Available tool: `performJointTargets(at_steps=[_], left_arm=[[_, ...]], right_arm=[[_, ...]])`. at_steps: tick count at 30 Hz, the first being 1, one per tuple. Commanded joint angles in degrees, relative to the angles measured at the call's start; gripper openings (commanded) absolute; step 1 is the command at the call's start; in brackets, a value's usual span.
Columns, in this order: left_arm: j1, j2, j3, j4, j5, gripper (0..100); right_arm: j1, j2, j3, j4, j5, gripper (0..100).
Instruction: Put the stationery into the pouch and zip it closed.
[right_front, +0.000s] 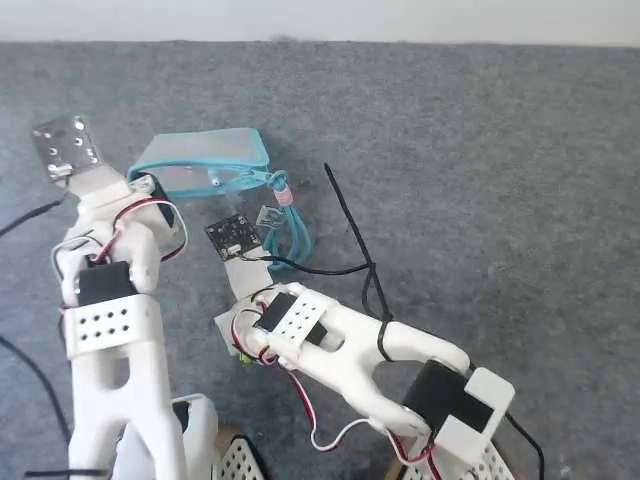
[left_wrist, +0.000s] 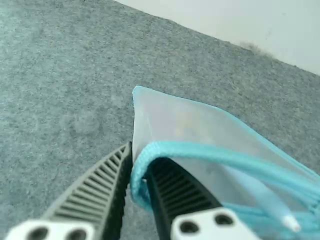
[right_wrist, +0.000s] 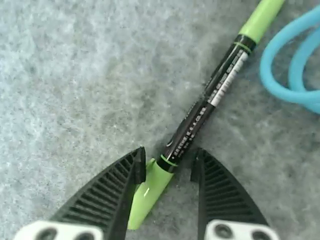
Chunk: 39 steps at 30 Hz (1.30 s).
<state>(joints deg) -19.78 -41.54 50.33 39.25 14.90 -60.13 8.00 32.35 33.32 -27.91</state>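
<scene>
From above, the pouch (right_front: 200, 165), clear with teal edging, lies on the grey carpeted table (right_front: 480, 150) with its blue cord (right_front: 297, 238) trailing toward the middle. The left arm's end meets the pouch's left end, the right arm stretches low beside the cord, and a black cable tie (right_front: 350, 222) lies just beyond it. At the left wrist, the left gripper (left_wrist: 138, 161) is pinched tight on the pouch's teal corner seam, and the fabric stands up between its ribbed fingers (left_wrist: 100, 190). At the right wrist, the right gripper (right_wrist: 168, 156) is spread apart astride the near green cap of a black-barrelled pen (right_wrist: 210, 100) lying flat on the table. It has no hold on the pen, whose far end points toward the cord's loop.
</scene>
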Motion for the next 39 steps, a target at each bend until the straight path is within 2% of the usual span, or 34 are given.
performJointTargets(at_steps=[1,4,11,17,28,31,37,39], left_arm=[[-0.9,-0.4,-3.7,-2.6,0.9,1],[-0.9,-0.4,-3.6,-2.6,0.9,1],[-0.8,-0.4,-2.6,-2.6,0.9,1],[-0.4,-0.4,-0.4,-2.6,0.3,1],[14.7,-0.4,10.1,-2.3,-6.9,1],[18.1,-0.6,13.3,-1.6,-7.6,1],[19.4,-0.1,14.5,-2.4,-7.4,1],[16.1,0.0,13.1,-2.6,-7.4,1]], right_arm=[[1.4,0.0,-2.3,3.5,-0.4,9.9],[6.5,0.0,-2.3,5.7,-0.3,0.3],[20.5,-6.4,-2.2,14.5,7.1,0.7],[30.8,-20.7,-2.1,24.5,21.8,0.7],[35.1,-34.9,-2.3,45.7,40.4,0.7],[40.6,-38.7,-2.3,47.6,42.5,0.7],[53.1,-44.3,-1.9,48.1,49.0,0.7],[56.9,-44.4,-1.9,49.2,52.2,0.7]])
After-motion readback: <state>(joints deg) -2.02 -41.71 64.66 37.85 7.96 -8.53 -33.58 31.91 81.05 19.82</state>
